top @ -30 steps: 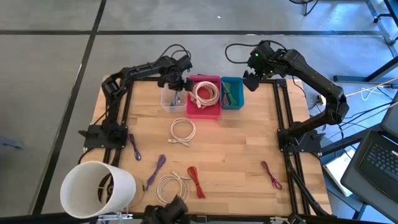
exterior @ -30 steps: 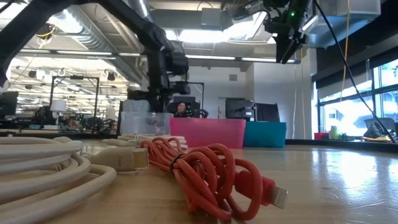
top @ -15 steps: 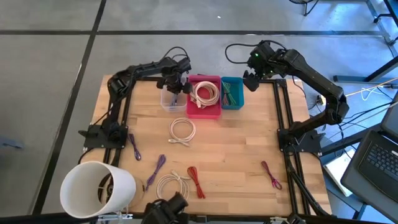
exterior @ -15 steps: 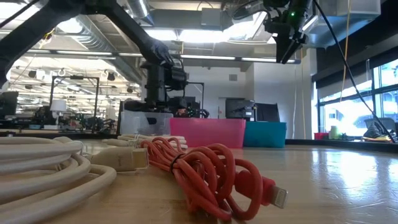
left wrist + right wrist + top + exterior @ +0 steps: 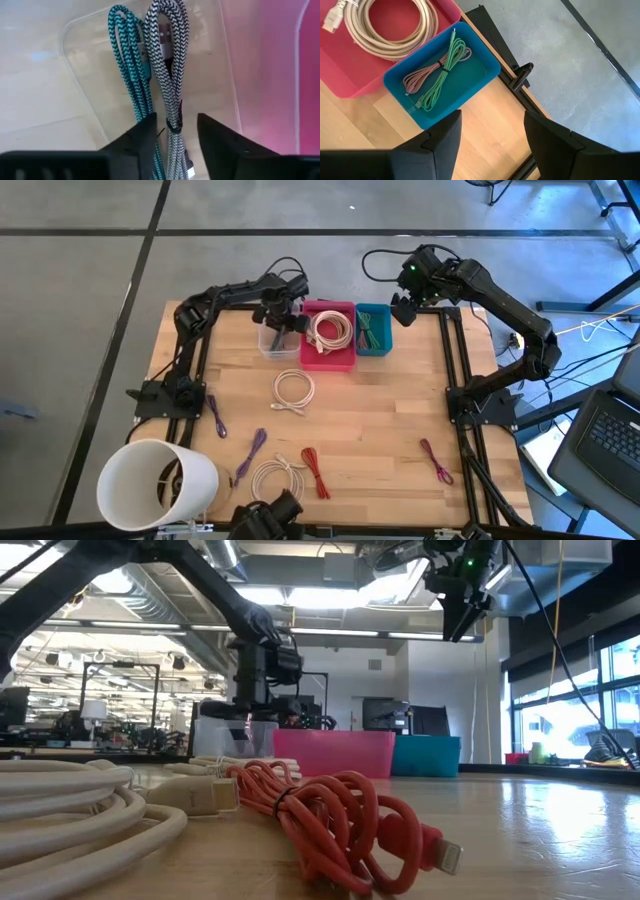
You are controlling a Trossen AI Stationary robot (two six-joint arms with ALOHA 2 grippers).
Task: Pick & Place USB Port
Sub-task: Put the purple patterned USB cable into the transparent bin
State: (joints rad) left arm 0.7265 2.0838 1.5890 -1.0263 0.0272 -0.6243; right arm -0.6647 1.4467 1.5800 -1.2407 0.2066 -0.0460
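My left gripper [image 5: 280, 323] is low inside the clear bin [image 5: 268, 342] at the table's far side. In the left wrist view the bin [image 5: 80, 65] holds a teal braided cable [image 5: 127, 65] and a black-and-white braided cable [image 5: 167, 60], lying side by side on its floor. The gripper [image 5: 177, 117] is open, its fingers standing on either side of the black-and-white cable with gaps showing. My right gripper [image 5: 403, 308] is open and empty, high above the table's far right corner, beside the blue bin [image 5: 445, 75].
A pink bin [image 5: 328, 335] with a white coiled cable and the blue bin [image 5: 373, 330] with green and pink cables stand to the right of the clear bin. Loose cables lie on the table: white coils [image 5: 293, 390] [image 5: 276, 478], red [image 5: 315, 472], purple [image 5: 215, 416], maroon [image 5: 436, 460]. A white cylinder [image 5: 155, 485] stands at the near left.
My left gripper has gone down into the clear bin and slightly toward the table's near left. My right gripper has kept still.
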